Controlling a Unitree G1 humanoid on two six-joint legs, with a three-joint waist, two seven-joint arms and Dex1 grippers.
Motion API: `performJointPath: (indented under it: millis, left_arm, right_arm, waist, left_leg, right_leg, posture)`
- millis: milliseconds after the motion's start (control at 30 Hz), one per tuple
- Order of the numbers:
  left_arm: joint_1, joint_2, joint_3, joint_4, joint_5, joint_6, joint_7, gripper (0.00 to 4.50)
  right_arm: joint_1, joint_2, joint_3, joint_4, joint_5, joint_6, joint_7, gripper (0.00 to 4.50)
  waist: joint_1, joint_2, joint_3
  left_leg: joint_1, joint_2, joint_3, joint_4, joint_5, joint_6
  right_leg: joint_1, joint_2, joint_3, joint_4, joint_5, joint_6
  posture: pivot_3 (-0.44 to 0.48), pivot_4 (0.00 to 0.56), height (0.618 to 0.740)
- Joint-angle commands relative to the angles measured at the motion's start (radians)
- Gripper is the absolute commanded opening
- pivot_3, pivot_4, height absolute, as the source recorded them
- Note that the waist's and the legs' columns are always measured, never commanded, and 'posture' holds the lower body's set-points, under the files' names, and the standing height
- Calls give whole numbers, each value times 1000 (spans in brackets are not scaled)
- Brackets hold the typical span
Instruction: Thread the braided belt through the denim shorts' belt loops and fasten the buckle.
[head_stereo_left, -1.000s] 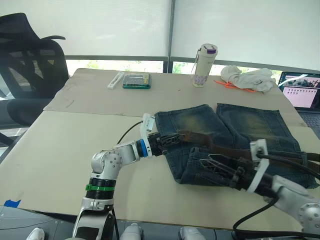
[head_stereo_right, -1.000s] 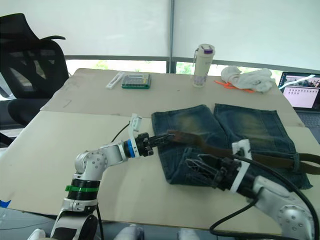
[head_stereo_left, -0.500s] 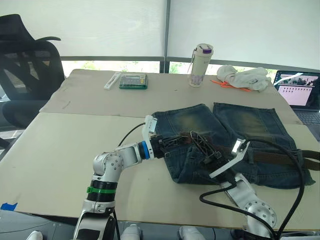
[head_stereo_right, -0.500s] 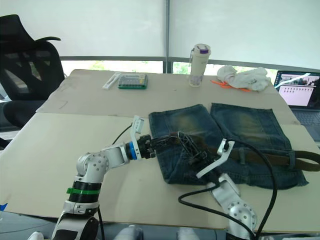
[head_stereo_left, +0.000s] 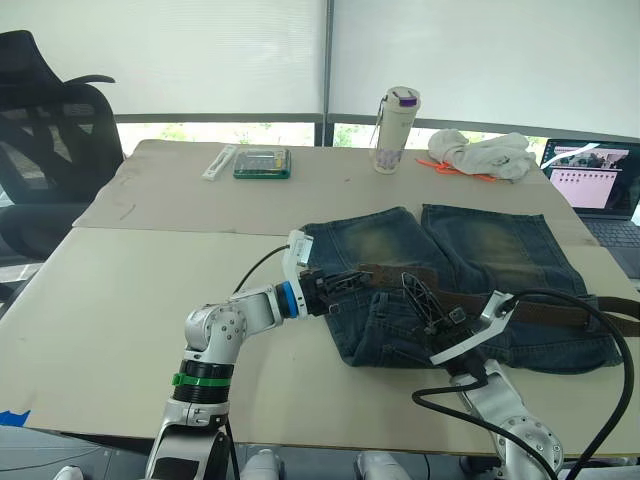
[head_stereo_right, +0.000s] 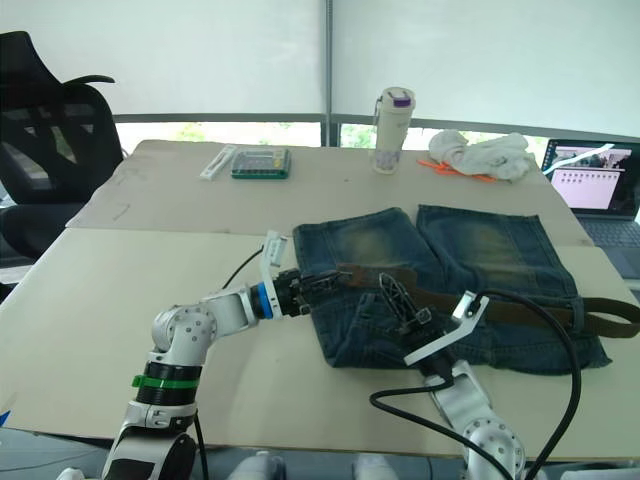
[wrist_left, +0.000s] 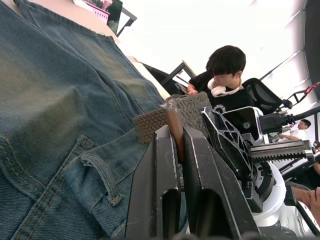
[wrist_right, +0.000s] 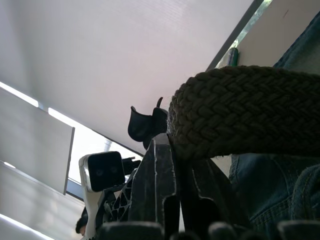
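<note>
lying flat on the beige desk (head_stereo_left: 120, 290), the blue denim shorts with faded yellowish patches (head_stereo_left: 470, 250) have their stitched waistband toward the near edge and their legs pointing far, toward the windows. the long dark-brown braided belt (head_stereo_left: 530, 312) runs along the waistband from left to right, its right end trailing past the shorts' right edge. the left gripper (head_stereo_left: 345, 280), with its two black fingers, is clamped on the belt's left end at the left part of the waistband; in the left wrist view the woven strap tip (wrist_left: 170, 117) is pinched between the closed fingers, just above a short blue denim belt loop (wrist_left: 102, 175) sewn on the fabric. the right gripper (head_stereo_left: 418, 298) sits near the middle of the waistband, its fingers pressed tight on the belt, with the braided strap (wrist_right: 240, 110) arching across the fingertips in the right wrist view. the two grippers are close together, the left one to the left of the right one. the buckle cannot be made out. on the far side of the desk stand a white bottle with a purple lid (head_stereo_left: 390, 130), a crumpled white cloth (head_stereo_left: 485, 155), a green box (head_stereo_left: 262, 163) and, at far right, an open laptop (head_stereo_left: 595, 180). a black office chair (head_stereo_left: 50, 130) stands at the far left, and a person (wrist_left: 225, 70) appears in the left wrist view.
</note>
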Motion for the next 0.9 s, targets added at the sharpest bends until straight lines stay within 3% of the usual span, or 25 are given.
performJointPath:
  millis: [33, 133, 333, 567, 900]
  left_arm:
    - [-12, 1, -3, -1, 4, -19, 0, 0]
    - [-8, 13, 0, 2, 7, -35, -17, 0]
    - [-1, 95, -26, 13, 52, -84, -91, 2019]
    - [10, 177, -93, 20, 189, -244, -152, 4478]
    - [30, 207, -138, 13, 242, -310, -222, 4478]
  right_arm:
    - [-10, -6, -3, -36, 18, -31, -5, 41]
    - [-7, -54, 4, -28, -45, -19, -37, 41]
    - [-4, -196, -2, -19, -151, 22, -115, 0]
    - [-31, -321, -85, -47, -21, 104, -228, 0]
    - [-44, -423, -101, -20, 93, 203, -331, 0]
  waist:
    - [0, 0, 0]
    - [0, 0, 0]
    - [-1, 0, 0]
    - [3, 0, 0]
    - [3, 0, 0]
  left_leg:
    - [0, 0, 0, 0, 0, 0]
    - [0, 0, 0, 0, 0, 0]
    - [0, 0, 0, 0, 0, 0]
    - [0, -1, 0, 0, 0, 0]
    - [-1, 0, 0, 0, 0, 0]
  right_leg:
    - [0, 0, 0, 0, 0, 0]
    - [0, 0, 0, 0, 0, 0]
    - [0, 0, 0, 0, 0, 0]
    - [0, 0, 1, -1, 0, 0]
    - [0, 0, 1, -1, 0, 0]
  posture:
    - [0, 150, 737]
    - [0, 150, 737]
    - [0, 150, 737]
    - [0, 150, 737]
    - [0, 150, 737]
